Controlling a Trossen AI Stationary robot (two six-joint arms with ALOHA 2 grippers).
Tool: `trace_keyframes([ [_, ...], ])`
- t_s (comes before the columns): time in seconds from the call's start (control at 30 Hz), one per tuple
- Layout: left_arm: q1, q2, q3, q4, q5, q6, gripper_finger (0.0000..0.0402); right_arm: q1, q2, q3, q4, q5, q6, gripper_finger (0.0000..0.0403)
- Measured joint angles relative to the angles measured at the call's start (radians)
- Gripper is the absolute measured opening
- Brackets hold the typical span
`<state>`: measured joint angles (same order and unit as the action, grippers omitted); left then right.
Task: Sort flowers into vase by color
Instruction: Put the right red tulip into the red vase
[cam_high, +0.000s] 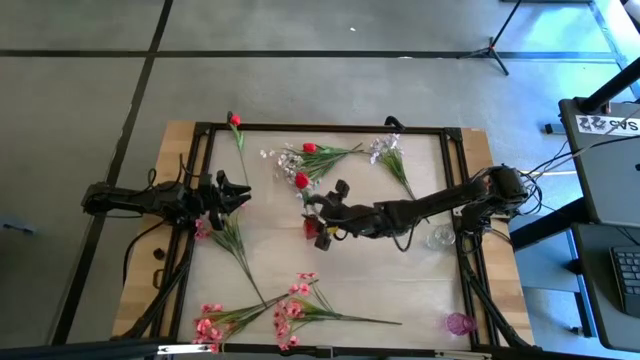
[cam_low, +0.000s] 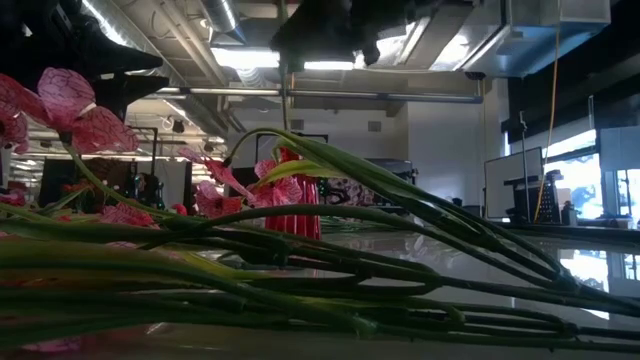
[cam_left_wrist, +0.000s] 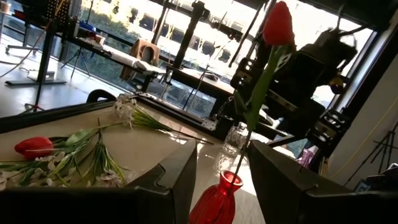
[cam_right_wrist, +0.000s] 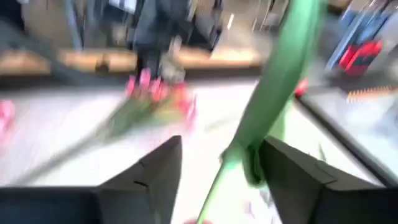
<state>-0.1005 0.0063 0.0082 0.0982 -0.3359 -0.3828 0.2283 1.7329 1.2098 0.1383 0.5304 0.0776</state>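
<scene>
I am keeping the left gripper (cam_high: 240, 193) parked over the table's left side, its fingers (cam_left_wrist: 180, 174) standing part open with nothing between them, because that arm is only waiting and watching the middle of the table from where it sits. Just beside it a leafy stem with a pink head (cam_high: 228, 238) is lying on the table, and along the near edge the pink blossom sprays (cam_high: 285, 313) are resting in a loose heap, unsorted so far, which is also why they are crowding the low view. Toward the far edge a lone red tulip (cam_high: 235, 121) is lying apart, then a red tulip mixed with whitish sprigs (cam_high: 300, 155), all waiting their turn. In the middle I am working the right gripper (cam_high: 325, 200) above the red vase (cam_left_wrist: 217, 198), where a red tulip (cam_left_wrist: 277, 23) is standing upright with its stem running down into the neck; the red bloom is going into the red vase, so the match is by colour. In the right wrist view the green stem (cam_right_wrist: 280, 81) is passing between spread fingers (cam_right_wrist: 158, 168) that are not pinching it, so I judge I am letting it go. Further right, a pale lilac sprig (cam_high: 388, 152) is lying near the far edge, a clear vase (cam_high: 440, 237) is standing by the right rail, and a pink vase (cam_high: 459, 323) is waiting in the near right corner for its own colour.
</scene>
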Motion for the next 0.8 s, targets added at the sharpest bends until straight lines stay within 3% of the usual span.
trace_keyframes([
  [0.23,0.000,0.000,0.000,0.000,0.000,0.000,0.0142,0.001,-0.002,0.213,-0.598,-0.098,0.078,0.0282],
  [0.37,0.000,0.000,0.000,0.000,0.000,0.000,0.0142,0.000,-0.040,0.244,-0.793,-0.094,0.100,0.0295],
  [0.57,0.000,0.000,0.000,0.000,0.000,0.000,0.0142,-0.119,-0.126,0.140,-0.821,-0.019,0.125,0.0293],
  [0.67,0.000,0.000,0.000,0.000,0.000,0.000,0.0142,-0.254,-0.127,0.075,-0.767,-0.072,0.128,0.0287],
  [0.8,0.000,0.000,0.000,0.000,0.000,0.000,0.0142,-0.450,-0.066,0.025,-0.607,-0.222,0.032,0.0272],
])
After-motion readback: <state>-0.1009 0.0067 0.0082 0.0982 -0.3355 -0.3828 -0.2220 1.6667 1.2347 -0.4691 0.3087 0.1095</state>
